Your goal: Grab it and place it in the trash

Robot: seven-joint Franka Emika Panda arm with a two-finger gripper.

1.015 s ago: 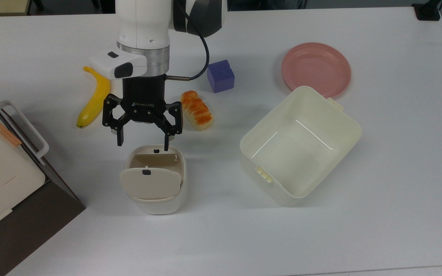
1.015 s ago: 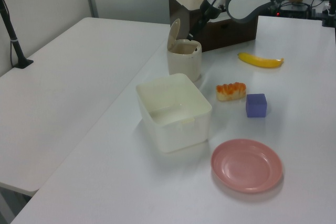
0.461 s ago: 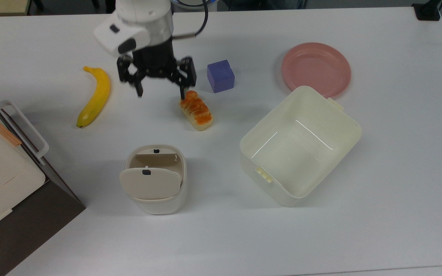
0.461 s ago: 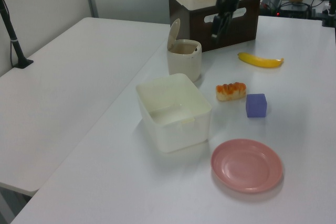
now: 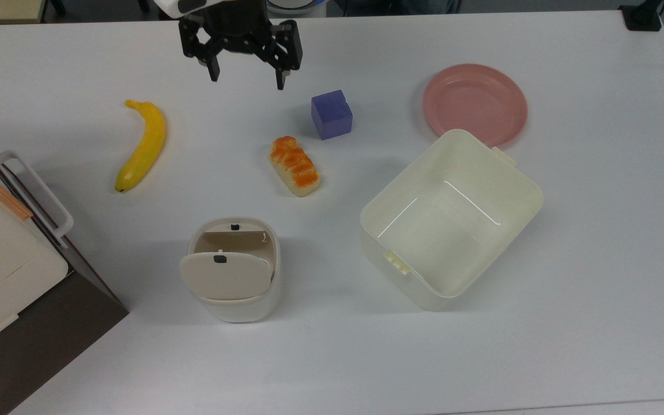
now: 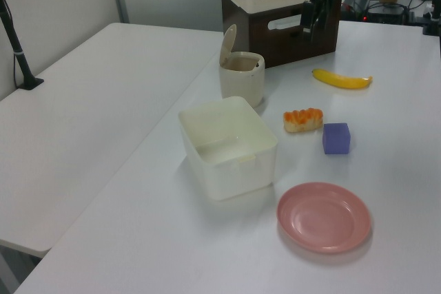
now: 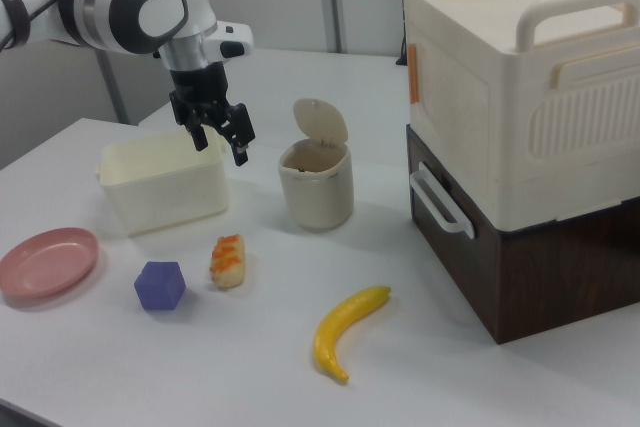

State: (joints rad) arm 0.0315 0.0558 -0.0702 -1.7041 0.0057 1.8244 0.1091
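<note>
Paper wad isn't anywhere on the desk that I can spot, so my guess is it went into the trash [image 5: 233, 271], whose flap is tipped up. A second ago my end effector [image 5: 245, 74] sat right over that bin's mouth; now it's pulled way back and up, fingers spread and holding nothing. From here the bin is well ahead of me, with the toy bread [image 5: 295, 165] in between. Looks like the job's basically done.
</note>
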